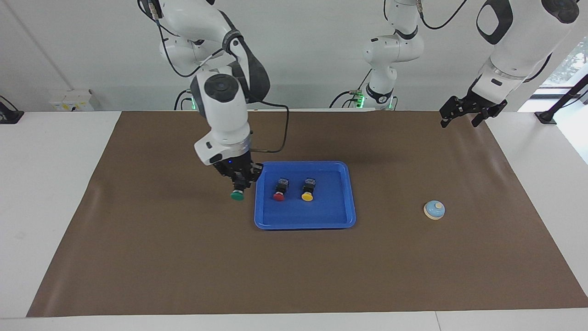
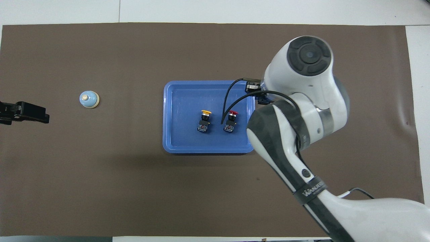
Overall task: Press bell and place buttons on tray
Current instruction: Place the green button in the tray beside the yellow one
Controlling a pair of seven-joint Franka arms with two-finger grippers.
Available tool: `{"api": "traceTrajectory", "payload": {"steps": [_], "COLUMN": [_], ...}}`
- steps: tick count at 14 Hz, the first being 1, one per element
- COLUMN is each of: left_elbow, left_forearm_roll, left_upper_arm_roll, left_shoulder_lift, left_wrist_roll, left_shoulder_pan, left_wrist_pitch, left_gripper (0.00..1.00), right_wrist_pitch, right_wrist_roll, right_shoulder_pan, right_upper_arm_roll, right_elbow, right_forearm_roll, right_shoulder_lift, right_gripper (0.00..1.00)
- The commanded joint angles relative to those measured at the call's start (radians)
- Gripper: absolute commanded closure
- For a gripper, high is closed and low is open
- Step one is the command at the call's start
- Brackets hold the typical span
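The left gripper (image 1: 473, 112) waits raised at its own end of the table, its fingers wide open. The right gripper (image 1: 240, 180) hangs just beside the tray (image 1: 342, 220) rim, clamped on the green button (image 1: 237, 195) by its stiff black body, cap downward; it looks light and hard, the glossy cap probably slippery. The red button (image 1: 279, 190) and yellow button (image 1: 308, 190) lie in the tray, and the bell (image 1: 434, 209) stands well apart, farther out.
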Motion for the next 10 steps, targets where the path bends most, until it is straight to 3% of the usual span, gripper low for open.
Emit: {"api": "traceTrajectory", "payload": {"steps": [1,3,6,10], "left_elbow": [0.013,0.013,0.013,0.013], "left_forearm_roll": [0.001,0.001,0.001,0.001], "left_upper_arm_roll": [0.000,0.000,0.000,0.000], "left_shoulder_lift": [-0.002,-0.002,-0.001,-0.002], "left_wrist_roll": [0.007,0.007,0.007,0.007], "left_shoulder_pan": [0.003,0.003,0.003,0.003], "left_wrist_pitch": [-0.014,-0.014,-0.014,-0.014], "left_gripper": [0.00,0.00,0.00,0.00], "right_wrist_pitch": [0.001,0.005,0.036,0.116], "right_wrist_roll": [0.082,0.174,0.193,0.185], "right_shoulder_pan": [0.097,0.182,0.260,0.309], "right_upper_arm_roll": [-0.006,-0.010,-0.012,-0.009], "right_elbow": [0.114,0.237,0.315,0.317], "right_forearm_roll": [0.052,0.048,0.043,-0.004], "right_shoulder_lift": [0.092,0.204,0.304,0.377], "right_gripper": [1.00,1.00,1.00,1.00]}}
